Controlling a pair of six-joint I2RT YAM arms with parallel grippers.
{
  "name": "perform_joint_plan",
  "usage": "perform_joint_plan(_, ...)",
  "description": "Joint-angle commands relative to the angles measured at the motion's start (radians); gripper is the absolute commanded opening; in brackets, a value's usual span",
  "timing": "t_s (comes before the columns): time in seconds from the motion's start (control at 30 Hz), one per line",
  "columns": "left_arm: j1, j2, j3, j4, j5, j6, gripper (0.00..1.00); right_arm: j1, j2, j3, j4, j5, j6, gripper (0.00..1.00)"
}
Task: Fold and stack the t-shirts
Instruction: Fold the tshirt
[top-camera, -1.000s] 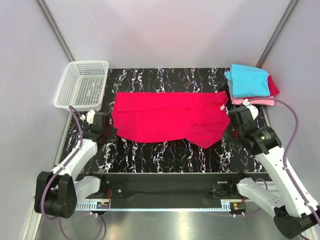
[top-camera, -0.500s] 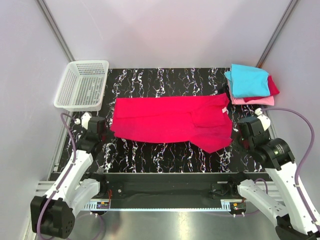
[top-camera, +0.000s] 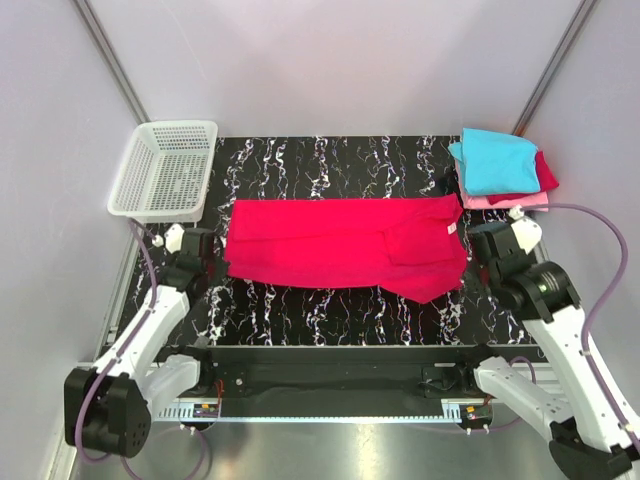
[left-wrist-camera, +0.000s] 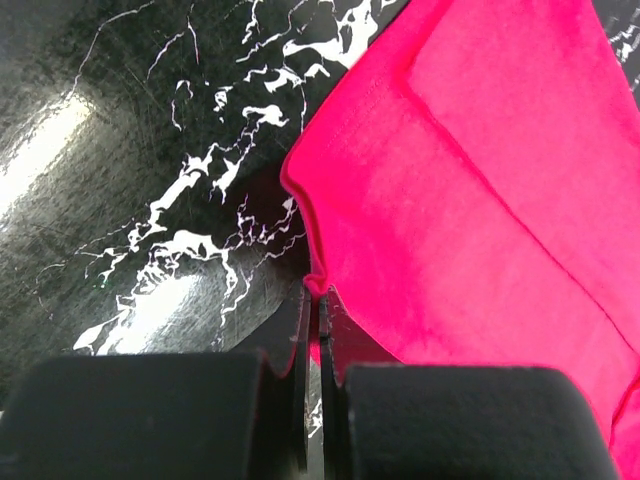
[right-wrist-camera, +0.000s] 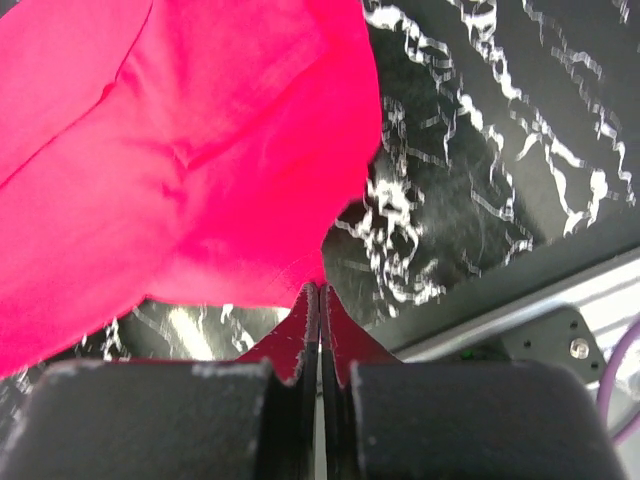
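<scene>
The bright crimson-red t-shirt (top-camera: 340, 242) is held stretched wide over the middle of the black marbled table, its small white neck label (top-camera: 451, 226) near its right end. My left gripper (top-camera: 217, 262) is at the shirt's left edge, a little above the table. In the left wrist view it (left-wrist-camera: 314, 292) is shut on the shirt's hem (left-wrist-camera: 316, 272). My right gripper (top-camera: 472, 258) is at the shirt's right edge. In the right wrist view it (right-wrist-camera: 319, 287) is shut on that edge of the shirt (right-wrist-camera: 200, 150). A cyan shirt (top-camera: 497, 160) tops a folded stack over dark red (top-camera: 546, 172) and pink (top-camera: 506, 202) ones.
A white plastic mesh basket (top-camera: 165, 170) stands at the back left corner. The folded stack sits at the back right corner. Bare table (top-camera: 330, 310) runs along the front of the shirt, down to the rail at the near edge.
The right gripper has pulled outwards a little. The shirt was already stretched wide with a straight top edge, and has moved a little toward the front.
</scene>
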Motion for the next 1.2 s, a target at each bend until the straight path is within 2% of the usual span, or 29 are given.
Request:
perform_joint_plan(0.0, -0.003, 0.051, 0.101, 0.008, -0.055, -0.032, 0.0, -0.002, 0.072, 0.034, 0.132, 0.109, -0.04, 0.0)
perform_joint_plan(0.27, -0.003, 0.224, 0.235, -0.012, -0.11, -0.067, 0.0, -0.022, 0.29, 0.062, 0.342, 0.189, -0.146, 0.0)
perform_joint_plan(0.6, -0.001, 0.446, 0.37, -0.004, -0.127, -0.115, 0.0, -0.218, 0.44, 0.054, 0.574, 0.076, -0.278, 0.0)
perform_joint_plan(1.17, 0.034, 0.695, 0.512, 0.032, -0.15, -0.124, 0.0, -0.344, 0.698, 0.137, 0.771, -0.036, -0.356, 0.0)
